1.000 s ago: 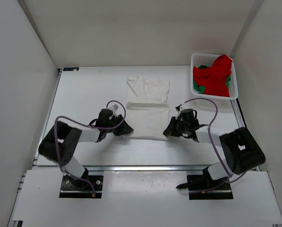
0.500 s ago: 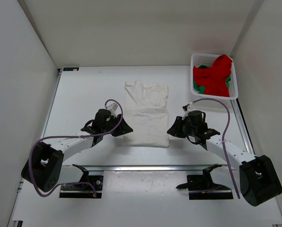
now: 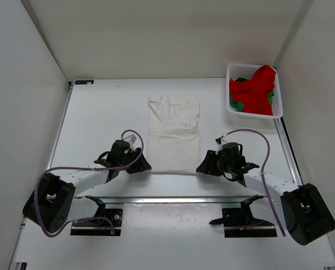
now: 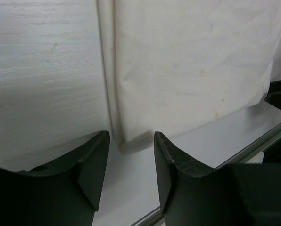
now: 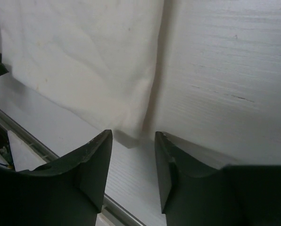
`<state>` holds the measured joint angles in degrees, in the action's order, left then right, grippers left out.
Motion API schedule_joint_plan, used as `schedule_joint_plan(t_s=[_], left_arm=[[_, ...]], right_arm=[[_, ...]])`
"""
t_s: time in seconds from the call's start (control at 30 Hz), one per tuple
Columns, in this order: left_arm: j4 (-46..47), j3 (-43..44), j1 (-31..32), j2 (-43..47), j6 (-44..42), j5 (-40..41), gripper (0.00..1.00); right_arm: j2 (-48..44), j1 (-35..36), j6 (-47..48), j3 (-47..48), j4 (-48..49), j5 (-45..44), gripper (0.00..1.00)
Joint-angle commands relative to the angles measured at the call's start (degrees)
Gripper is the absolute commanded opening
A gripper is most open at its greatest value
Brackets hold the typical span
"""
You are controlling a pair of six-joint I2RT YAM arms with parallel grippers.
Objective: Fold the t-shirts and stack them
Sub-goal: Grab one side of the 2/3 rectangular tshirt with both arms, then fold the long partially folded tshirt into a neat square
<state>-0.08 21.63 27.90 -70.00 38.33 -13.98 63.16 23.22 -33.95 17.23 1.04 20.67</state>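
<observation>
White t-shirt [image 3: 173, 135] flat on table [image 3: 100, 112], faint orange specks [image 4: 202, 71], perhaps stains

The white shirt [image 3: 173, 135], mid-table, is soft matt cloth, lightly creased, with faint yellowish specks up close. The table [image 3: 100, 112] is white and matt, showing a fine streaked grain in the wrist views. Toward 6 o'clock it turns smoother with a slight sheen, edged by a bright metal rail [image 3: 173, 198]. At 2 o'clock the basket [image 3: 243, 70] is white plastic mesh, holding a red shirt [image 3: 257, 90] and a green shirt [image 3: 234, 103], both matt cloth. The left gripper [image 4: 131, 141] and right gripper [image 5: 133, 136] look like matt black plastic, finely scuffed at the edges.
</observation>
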Motion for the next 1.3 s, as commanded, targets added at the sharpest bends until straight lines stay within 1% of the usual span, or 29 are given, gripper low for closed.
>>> schedule_joint_plan(t_s=[0.0, 0.07, 0.1, 0.2, 0.23, 0.27, 0.3, 0.33, 0.37, 0.4, 0.43, 0.5, 0.57, 0.6, 0.63, 0.67, 0.73, 0.77, 0.83, 0.87, 0.93, 0.97, 1.03, 1.1, 1.13, 1.17, 1.2, 1.23, 1.27], left_arm=[[-1.68, -1.41, 1.54, -2.34, -0.18, 0.44, 0.53], [-1.42, -1.41, 1.28, -1.90, -0.27, 0.35, 0.45], [-1.68, -1.59, 0.84, -1.90, -0.36, 0.01, 0.44], [-2.03, -1.41, 0.58, -0.93, -0.62, 0.18, 0.38], [-2.03, -1.33, 0.75, -0.76, -0.27, 0.09, 0.36], [-2.03, -1.41, 0.66, -0.67, -0.36, -0.52, 0.32], [-1.95, -1.41, 0.93, -0.49, -0.36, -0.61, 0.25], [-1.94, -1.50, 1.01, -0.32, -0.01, -0.96, 0.23], [-2.03, -1.50, 1.28, -0.14, 0.26, -1.57, 0.17], [-2.29, -1.94, 1.63, 0.90, 0.34, -2.01, 0.08], [-2.99, -2.29, 2.67, 2.13, 0.26, -2.54, 0.05], [-5.62, -2.99, 3.65, 5.29, 0.08, -1.06, 0.01], [-10.70, -4.13, 4.26, 11.17, -0.79, -0.01, 0.00], [-13.52, -4.22, 5.14, 12.68, -1.84, 2.44, 0.00], [-18.07, -3.01, 5.93, 15.91, -4.03, 3.94, 0.00], [-22.55, -1.69, 5.94, 18.55, -4.92, 4.48, 0.00], [-27.76, 0.86, 5.23, 22.42, -5.28, 3.62, 0.00], [-29.87, 2.96, 6.02, 24.01, -4.84, 4.04, 0.00], [-31.38, 6.30, 5.41, 24.91, -4.32, 3.52, 0.00], [-30.87, 8.67, 3.84, 24.04, -4.40, 2.82, 0.00], [-28.06, 12.81, 1.21, 21.32, -4.57, -0.86, 0.00], [-26.66, 16.13, 0.50, 18.96, -4.66, -1.66, 0.00], [-23.93, 21.60, -0.21, 14.12, -4.49, -1.67, 0.00], [-21.56, 28.96, -0.56, 7.28, -4.84, 0.87, 0.00], [-20.76, 33.00, -1.78, 3.24, -5.36, 0.10, 0.00], [-20.06, 34.78, -2.75, 1.29, -5.02, -0.17, 0.00], [-19.27, 38.10, -5.03, -3.61, -4.93, -0.26, 0.00], [-18.39, 39.70, -5.40, -8.01, -5.01, 0.61, 0.00], [-18.21, 43.29, -6.97, -10.49, -4.75, 1.05, 0.00]], right_arm=[[2.58, 0.33, -0.85, -0.54, 2.47, 1.65, 0.39], [3.46, 1.12, -1.38, -0.62, 3.44, 2.27, 0.36], [3.73, 0.60, -1.73, -0.71, 4.40, 3.23, 0.36], [5.30, 0.77, -2.43, -0.36, 5.64, 4.21, 0.27], [5.66, 1.29, -2.17, -0.10, 5.82, 4.38, 0.23], [5.66, 1.12, -2.08, 0.17, 5.99, 4.47, 0.16], [5.92, 1.30, -2.25, 0.34, 6.25, 4.12, 0.12], [5.32, 1.56, -2.52, 0.34, 6.34, 4.29, 0.06], [4.96, 2.00, -2.69, 0.52, 6.52, 4.30, 0.02], [3.74, 2.52, -2.96, -0.18, 5.82, 3.25, 0.00], [2.51, 3.40, -3.31, -0.10, 4.77, 1.94, 0.00], [-0.21, 5.16, -4.80, -1.06, 2.84, 0.27, 0.00], [-3.73, 9.80, -6.47, -2.03, -0.59, -2.11, 0.00], [-6.61, 12.70, -7.95, -2.20, -3.64, -4.21, 0.00], [-9.51, 14.12, -8.84, -1.94, -7.16, -6.67, 0.00], [-11.11, 17.35, -9.81, -1.77, -9.10, -8.17, 0.00], [-16.20, 21.23, -11.04, 0.42, -16.65, -12.39, 0.00], [-18.40, 22.38, -11.48, 0.69, -19.21, -13.27, 0.00], [-20.25, 21.34, -10.18, 4.19, -21.33, -13.20, 0.00], [-20.53, 19.16, -8.60, 5.26, -21.86, -11.72, 0.00], [-18.78, 11.36, -3.86, 9.90, -21.00, -8.56, 0.00], [-16.25, 9.40, -2.01, 10.97, -20.55, -5.40, 0.00], [-12.46, 2.04, 2.56, 18.15, -19.50, -2.05, 0.01], [-5.10, -1.93, 6.26, 24.58, -18.98, 0.59, 0.00], [-0.88, -4.48, 7.40, 28.78, -18.71, 1.04, 0.00], [1.33, -5.98, 8.80, 33.17, -18.18, 2.52, 0.00], [6.40, -7.65, 9.43, 35.39, -17.74, 4.63, 0.00], [8.89, -9.41, 10.22, 39.50, -17.22, 5.08, 0.00], [13.96, -10.56, 10.92, 44.33, -17.47, 5.87, 0.00]])
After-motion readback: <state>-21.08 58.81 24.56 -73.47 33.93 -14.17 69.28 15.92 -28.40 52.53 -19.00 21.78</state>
